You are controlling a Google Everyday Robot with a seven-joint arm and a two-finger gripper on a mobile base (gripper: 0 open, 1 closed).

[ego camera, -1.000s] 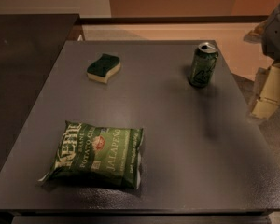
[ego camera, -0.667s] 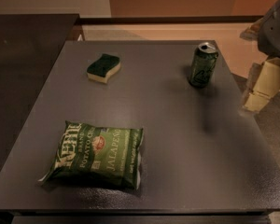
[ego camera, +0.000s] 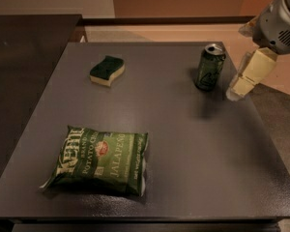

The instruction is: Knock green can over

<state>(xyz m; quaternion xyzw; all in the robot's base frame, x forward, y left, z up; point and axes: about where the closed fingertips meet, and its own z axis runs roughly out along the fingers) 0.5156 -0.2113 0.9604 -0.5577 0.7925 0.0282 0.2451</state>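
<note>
— Where is the claw now?

— The claw (ego camera: 239,86) hangs at the right edge of the worktop (ego camera: 183,144), just beside the green can (ego camera: 210,67) on its right side. I judge that it is not touching. The can stands upright near the far right corner.

— Is the claw wide or narrow?

— It is wide. From here it shows as 2 fingers spread wide apart.

— How will you push?

— I would go sideways to the left and hit the can high, near its silver rim, so that it tips and does not only slide. I would keep the push short, because a rolling can may leave the worktop. The chip bag (ego camera: 101,161) and the sponge (ego camera: 107,70) lie well apart, so they are not in the way.

— Is anything hidden?

— Yes. The arm is cut off at the top right corner, and I cannot judge how high the claw is above the worktop.
</note>
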